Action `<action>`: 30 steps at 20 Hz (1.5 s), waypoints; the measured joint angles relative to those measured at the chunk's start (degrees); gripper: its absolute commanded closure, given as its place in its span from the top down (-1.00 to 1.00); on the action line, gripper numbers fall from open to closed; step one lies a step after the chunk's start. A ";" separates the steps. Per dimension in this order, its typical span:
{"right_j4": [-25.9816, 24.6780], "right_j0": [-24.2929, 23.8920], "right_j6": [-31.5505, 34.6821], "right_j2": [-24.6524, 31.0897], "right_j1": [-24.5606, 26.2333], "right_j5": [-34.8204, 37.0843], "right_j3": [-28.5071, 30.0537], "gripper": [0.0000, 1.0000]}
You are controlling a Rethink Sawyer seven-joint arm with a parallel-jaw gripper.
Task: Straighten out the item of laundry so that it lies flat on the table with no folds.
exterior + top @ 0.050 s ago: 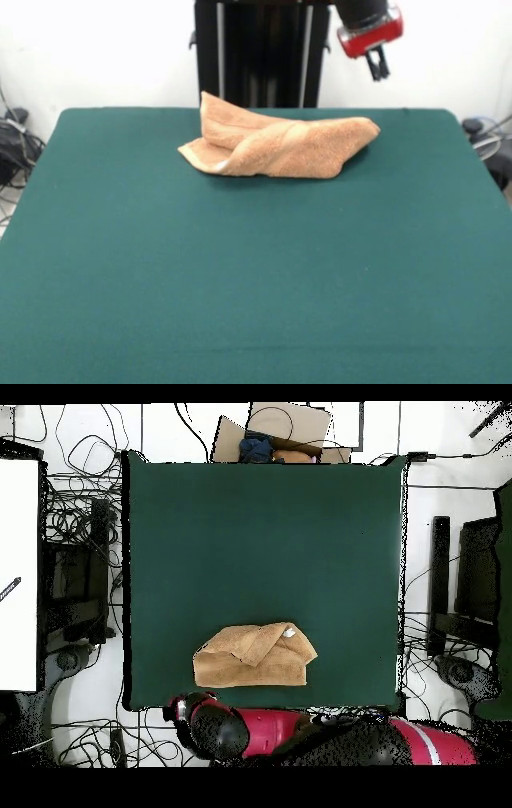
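One towel lying folded and bunched on the green counter, one tool raised beside it, grip state unclear

obstacle: folded towel near table's robot-side edge | free: green top elsewhere

The towel lies on the table, folded over itself, near the far edge in the front view and a little right of the middle line. In the overhead view the towel is close to the bottom edge of the table, with most of the table top beyond it. The gripper hangs above and to the right of the towel, apart from it, and seems to be behind the table's far edge. In the overhead view the gripper is just off the table's bottom edge, to the lower left of the towel.
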 measured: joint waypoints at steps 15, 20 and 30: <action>-0.02 -2.85 0.00 -0.02 -9.98 7.10 1.74 -1.00; -0.03 -1.59 0.00 -1.24 -11.10 7.10 1.69 -1.00; -0.04 5.54 0.00 -7.44 -11.40 7.10 -0.24 -1.00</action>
